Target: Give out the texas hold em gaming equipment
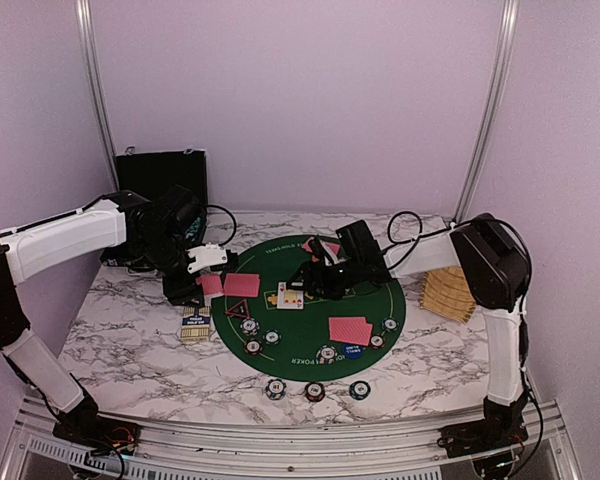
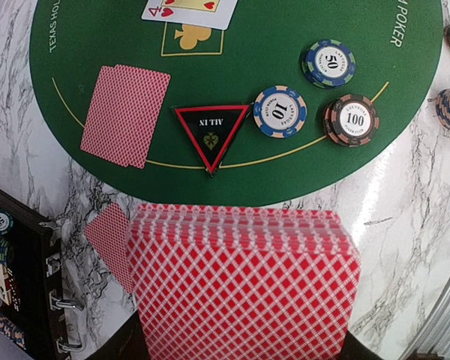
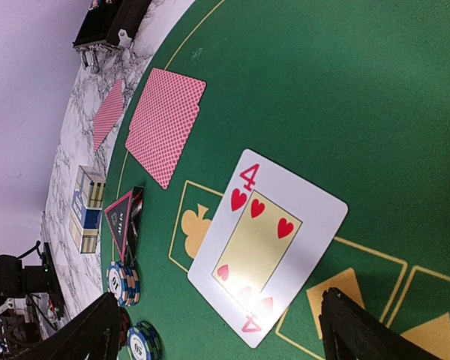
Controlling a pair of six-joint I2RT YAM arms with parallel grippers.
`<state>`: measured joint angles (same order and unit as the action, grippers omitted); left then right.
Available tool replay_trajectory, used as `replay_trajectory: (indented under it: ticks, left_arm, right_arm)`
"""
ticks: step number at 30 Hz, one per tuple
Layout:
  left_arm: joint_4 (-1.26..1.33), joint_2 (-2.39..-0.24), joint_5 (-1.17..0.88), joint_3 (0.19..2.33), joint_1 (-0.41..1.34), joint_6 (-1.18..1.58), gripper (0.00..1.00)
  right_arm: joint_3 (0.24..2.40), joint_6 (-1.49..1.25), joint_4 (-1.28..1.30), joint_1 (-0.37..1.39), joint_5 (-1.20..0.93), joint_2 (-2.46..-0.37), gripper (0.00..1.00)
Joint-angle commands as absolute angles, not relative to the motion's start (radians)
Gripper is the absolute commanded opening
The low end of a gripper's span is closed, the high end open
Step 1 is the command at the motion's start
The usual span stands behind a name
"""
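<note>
Your right end effector [image 3: 219, 296] stands apart over the face-up four of hearts [image 3: 266, 244], which lies just ahead, long axis pointing away. Your left end effector [image 2: 240, 349] is clamped on the red-backed deck [image 2: 244, 285].

surface: marble table [image 1: 130, 340] | on it: green mat [image 1: 290, 345], three poker chips [image 1: 315, 391], card box [image 1: 195, 323], wooden rack [image 1: 448, 293]

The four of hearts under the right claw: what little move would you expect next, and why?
Probably the right gripper should close on the card and nudge it into place on its marked box. Its jaws stand open and empty over the four of hearts, which lies face up on the green mat. The marked box beside it is bare, and the left gripper is shut on the deck.
</note>
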<state>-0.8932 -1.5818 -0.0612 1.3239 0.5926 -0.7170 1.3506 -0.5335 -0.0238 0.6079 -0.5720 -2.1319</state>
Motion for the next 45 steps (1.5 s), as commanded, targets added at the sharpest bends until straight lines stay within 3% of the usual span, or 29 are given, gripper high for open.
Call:
replay_trajectory:
  ticks: [1,20,27,30,33,38,42,45]
  left_arm:
    - [-0.916,-1.579,-0.079,1.349,0.592,-0.709,0.0]
    - [-0.915,-1.568,-0.076,1.334,0.592,-0.712,0.0]
    - [-0.916,-1.571,-0.079,1.34,0.591,-0.709,0.0]
    - [-0.916,-1.57,-0.08,1.342,0.592,-0.71,0.0]
    - [-0.916,-1.571,-0.083,1.346,0.592,-0.709,0.0]
    - [-0.916,-1.565,-0.087,1.348,0.592,-0.704,0.0]
    - [-0.916,-1.561,-0.086,1.347,0.592,-0.704,0.0]
    - [-0.916,-1.56,-0.085,1.346,0.592,-0.705,0.0]
  right_arm:
    - [1.344,-0.623,-0.122,0.612,-0.638,-2.171,0.89]
    - [1.315,-0.723,-0.192,0.657,-0.618,-2.144,0.87]
    - [1.352,-0.599,-0.043,0.657,-0.464,-2.062,0.88]
    - [1.386,-0.516,0.062,0.686,-0.317,-1.988,0.99]
    - [1.366,-0.529,0.047,0.677,-0.213,-1.901,0.99]
    - [1.256,-0.737,-0.206,0.522,-0.526,-1.864,0.99]
    - [1.358,-0.62,0.027,0.555,-0.438,-1.884,0.99]
    - [1.233,-0.726,-0.198,0.53,-0.559,-1.843,0.99]
